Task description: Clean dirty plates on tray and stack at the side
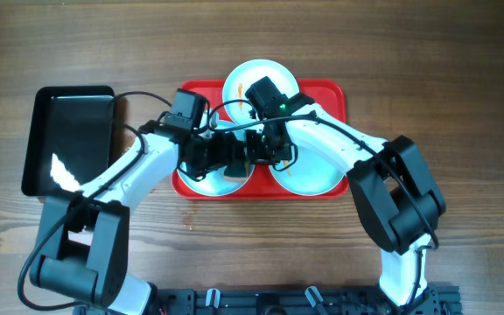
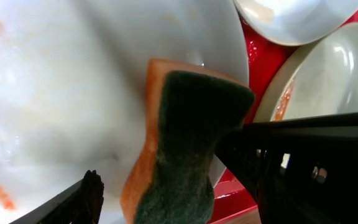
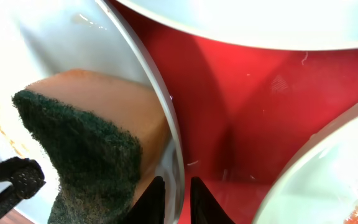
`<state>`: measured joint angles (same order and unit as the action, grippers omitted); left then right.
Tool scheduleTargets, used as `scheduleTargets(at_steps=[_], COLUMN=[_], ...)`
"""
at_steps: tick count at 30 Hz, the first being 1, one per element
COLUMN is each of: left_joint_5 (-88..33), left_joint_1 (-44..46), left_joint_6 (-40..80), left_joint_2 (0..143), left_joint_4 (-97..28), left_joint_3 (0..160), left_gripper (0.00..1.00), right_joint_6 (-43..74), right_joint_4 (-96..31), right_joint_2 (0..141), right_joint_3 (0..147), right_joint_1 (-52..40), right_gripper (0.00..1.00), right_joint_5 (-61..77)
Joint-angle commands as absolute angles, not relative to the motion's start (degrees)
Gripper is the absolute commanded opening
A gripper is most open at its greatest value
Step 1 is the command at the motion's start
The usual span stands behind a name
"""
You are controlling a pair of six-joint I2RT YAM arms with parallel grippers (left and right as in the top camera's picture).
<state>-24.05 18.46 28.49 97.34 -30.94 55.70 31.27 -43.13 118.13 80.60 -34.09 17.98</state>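
Black tray and a sponge, on a wooden table point(image 1: 462, 96).
The black tray point(image 1: 77, 122) lies flat toward the table's left side, light glaring off its glossy floor; the sponge point(image 2: 179, 143), orange with a dark green scouring face, stands on edge.

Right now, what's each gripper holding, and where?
Left gripper holds nothing yet, open around the sponge; right gripper pinches a plate by its rim.

Robot test bench, wooden table point(image 1: 462, 70).
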Motion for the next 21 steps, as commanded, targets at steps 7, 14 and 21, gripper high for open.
scheduleTargets(at_steps=[7, 14, 21], left_joint_5=[-13.15, -14.26, -15.59], left_joint_1=[21.02, 21.91, 22.31], left_joint_6=[27.40, 27.46, 27.86], left_joint_2=[98.08, 100.01, 100.95], left_joint_4=[-30.55, -29.30, -28.60], left_joint_3=[55.37, 55.37, 55.37], left_gripper=[0.74, 0.73, 0.72], right_joint_6=[31.64, 31.66, 31.64], right_joint_4=[-42.87, -42.87, -42.85], right_joint_2=[119.81, 119.81, 119.81], right_joint_3=[79.96, 79.96, 79.96], right_joint_1=[-34.33, -34.33, -34.33], right_gripper=[0.16, 0.16, 0.16], right_joint_5=[19.33, 19.35, 19.35])
